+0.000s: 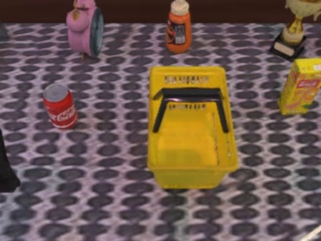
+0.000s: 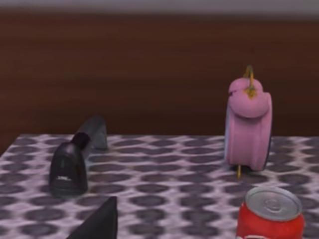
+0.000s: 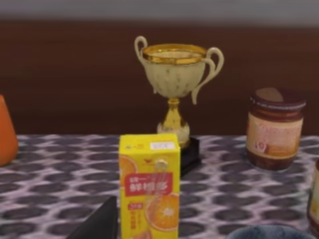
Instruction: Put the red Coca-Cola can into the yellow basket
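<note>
red coca-cola can [image 1: 59, 106] stands upright left of yellow basket [image 1: 159, 150]; claw states untellable.

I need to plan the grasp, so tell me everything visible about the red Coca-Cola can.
The red Coca-Cola can is a small red cylinder with white script and a silver, unopened-looking top. It stands upright on the patterned table, left of the yellow basket and in front of the pink alarm clock. Nothing touches it.
</note>
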`<state>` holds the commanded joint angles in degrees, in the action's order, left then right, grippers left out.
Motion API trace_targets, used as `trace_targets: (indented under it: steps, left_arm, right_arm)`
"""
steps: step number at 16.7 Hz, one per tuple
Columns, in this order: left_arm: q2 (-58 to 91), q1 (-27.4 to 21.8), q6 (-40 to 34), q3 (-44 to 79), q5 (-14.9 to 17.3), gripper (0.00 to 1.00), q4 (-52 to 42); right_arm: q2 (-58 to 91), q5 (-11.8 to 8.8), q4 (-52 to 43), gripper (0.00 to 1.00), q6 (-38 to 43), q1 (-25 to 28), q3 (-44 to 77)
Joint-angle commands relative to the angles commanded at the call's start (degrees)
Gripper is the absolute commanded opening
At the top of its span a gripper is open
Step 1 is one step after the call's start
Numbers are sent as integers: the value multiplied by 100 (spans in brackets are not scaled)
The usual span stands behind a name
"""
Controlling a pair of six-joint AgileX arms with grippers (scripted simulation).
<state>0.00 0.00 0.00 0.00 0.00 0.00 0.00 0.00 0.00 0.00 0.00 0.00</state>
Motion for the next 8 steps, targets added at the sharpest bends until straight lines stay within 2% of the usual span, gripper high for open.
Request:
trace_targets:
  steps: [4,8]
  left_arm:
    - [173,-14,69,156,0,100,-133]
    - [1239,-98,453,1132,1,100,-871]
  right_arm:
    - [0,0,0,100,0,0,0]
    - [0,0,0,100,0,0,0]
